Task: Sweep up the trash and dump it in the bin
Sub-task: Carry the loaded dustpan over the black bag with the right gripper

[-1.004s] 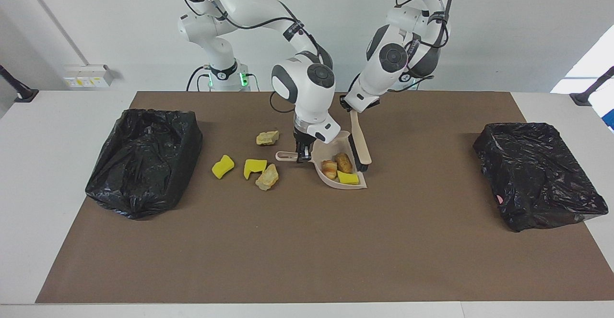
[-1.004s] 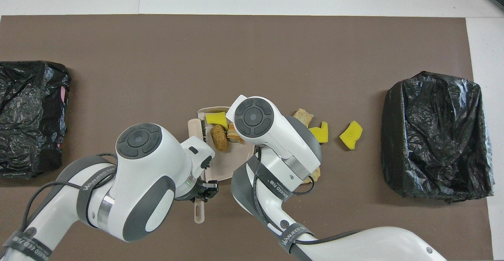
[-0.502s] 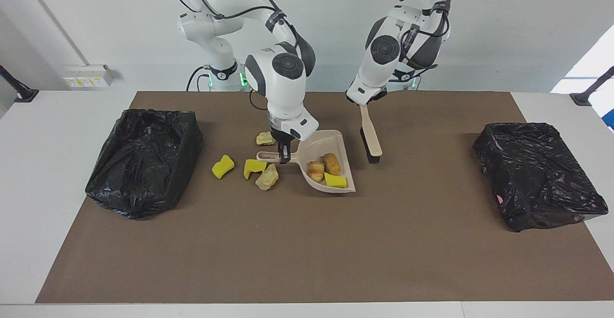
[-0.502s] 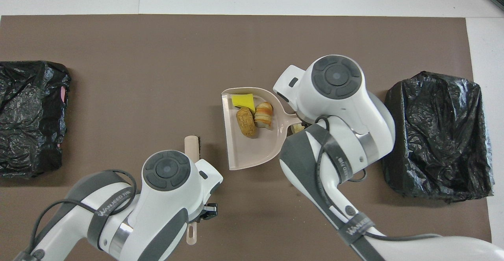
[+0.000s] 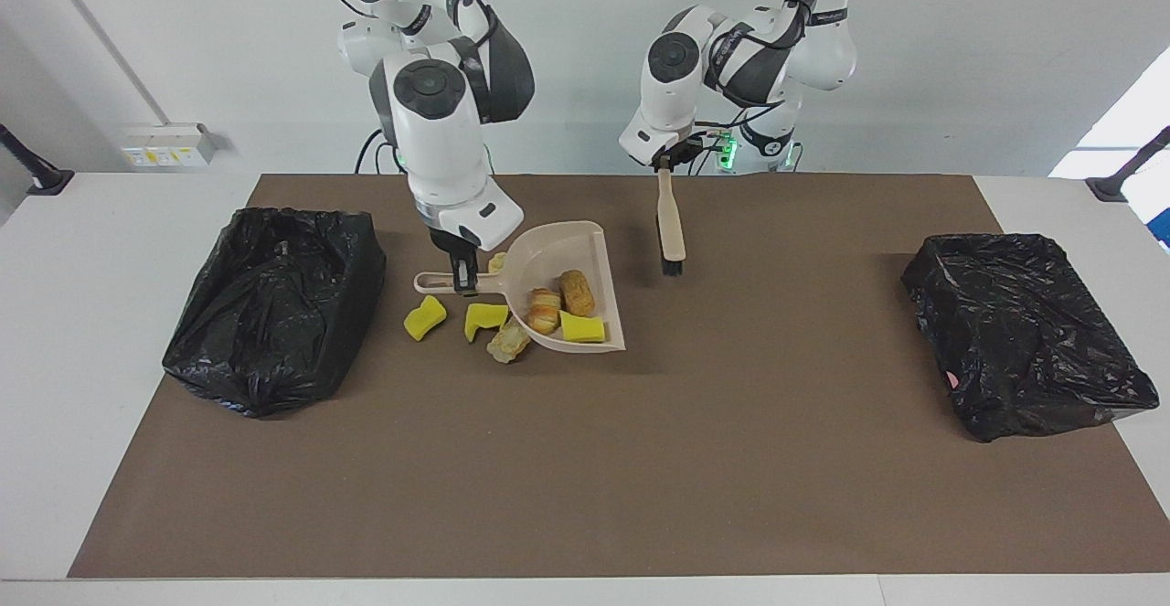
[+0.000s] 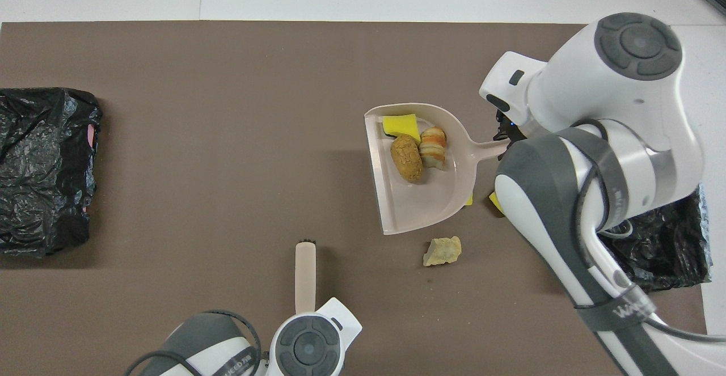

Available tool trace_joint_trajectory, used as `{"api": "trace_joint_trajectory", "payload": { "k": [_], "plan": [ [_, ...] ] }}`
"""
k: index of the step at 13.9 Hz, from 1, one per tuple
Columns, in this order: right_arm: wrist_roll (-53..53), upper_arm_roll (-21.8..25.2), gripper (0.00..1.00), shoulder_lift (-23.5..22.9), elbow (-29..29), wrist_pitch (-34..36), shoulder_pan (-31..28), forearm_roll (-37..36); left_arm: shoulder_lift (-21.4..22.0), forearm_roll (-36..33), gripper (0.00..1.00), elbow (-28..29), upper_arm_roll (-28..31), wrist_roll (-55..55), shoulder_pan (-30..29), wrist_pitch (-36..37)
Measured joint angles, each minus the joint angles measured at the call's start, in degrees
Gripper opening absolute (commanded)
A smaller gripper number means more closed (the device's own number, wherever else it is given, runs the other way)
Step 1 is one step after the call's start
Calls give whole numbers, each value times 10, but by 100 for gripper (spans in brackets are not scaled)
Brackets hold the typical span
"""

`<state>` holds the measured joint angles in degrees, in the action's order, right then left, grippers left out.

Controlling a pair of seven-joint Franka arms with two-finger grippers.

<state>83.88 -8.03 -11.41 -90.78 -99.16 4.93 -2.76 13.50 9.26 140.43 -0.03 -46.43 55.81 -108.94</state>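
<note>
My right gripper (image 5: 463, 284) is shut on the handle of the beige dustpan (image 5: 567, 254), which hangs tilted above the mat. In the pan (image 6: 422, 197) lie three pieces of trash: a yellow sponge chunk (image 5: 582, 327), a striped bread-like lump (image 5: 544, 310) and a brown lump (image 6: 406, 157). On the mat under and beside the pan sit two yellow sponge chunks (image 5: 424, 316) (image 5: 484, 317) and two tan rock-like lumps (image 5: 507, 343) (image 6: 442, 250). My left gripper (image 5: 662, 165) is shut on the beige brush (image 5: 672, 227), which hangs bristles down, clear of the mat.
A black bag-lined bin (image 5: 274, 304) stands at the right arm's end of the brown mat, close to the loose scraps. A second black-lined bin (image 5: 1024, 332) stands at the left arm's end.
The right gripper has lifted the loaded dustpan and carried it toward the bin at the right arm's end. The left gripper has lowered the brush and drawn it back toward the robots.
</note>
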Motion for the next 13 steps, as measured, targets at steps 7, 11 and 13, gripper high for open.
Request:
{"api": "trace_joint_trajectory", "payload": {
  "k": [7, 11, 13],
  "plan": [
    [18, 7, 0, 49, 9, 49, -94, 0, 6, 14, 0, 17, 0, -9, 12, -23],
    [48, 28, 0, 66, 9, 49, -151, -28, 6, 50, 0, 26, 0, 2, 12, -40],
    [65, 34, 0, 67, 9, 49, -183, -58, 6, 67, 0, 29, 0, 14, 12, -43]
  ]
}}
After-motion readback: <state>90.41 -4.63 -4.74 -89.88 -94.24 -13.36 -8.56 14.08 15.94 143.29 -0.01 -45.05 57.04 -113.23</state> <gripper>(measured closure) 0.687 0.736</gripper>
